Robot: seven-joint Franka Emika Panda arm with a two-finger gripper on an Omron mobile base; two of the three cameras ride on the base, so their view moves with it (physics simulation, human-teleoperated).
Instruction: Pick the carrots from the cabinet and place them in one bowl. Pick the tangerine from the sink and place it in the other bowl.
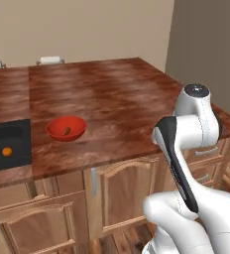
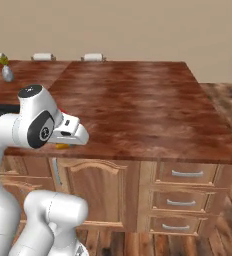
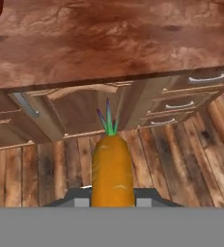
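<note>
My gripper [image 3: 113,200] is shut on an orange carrot [image 3: 112,166] with a green top. It hangs over the wooden floor in front of the counter's edge. In the right base view the hand [image 2: 70,132] sits at the counter front, with a sliver of the carrot [image 2: 61,146] under it. The red bowl [image 1: 75,132] stands on the counter left of the arm, and a darker carrot [image 1: 66,131] lies in it. The tangerine [image 1: 7,151] rests in the black sink [image 1: 13,131]. The cabinet and the other bowl are out of view.
The brown counter [image 1: 112,94] runs wide to the right of the red bowl. Below it are cupboard doors [image 1: 122,193] and drawers [image 2: 188,175] with silver handles. A small vase [image 2: 7,72] stands at the far back left. My arm's elbow [image 1: 196,114] rises beside the counter's right end.
</note>
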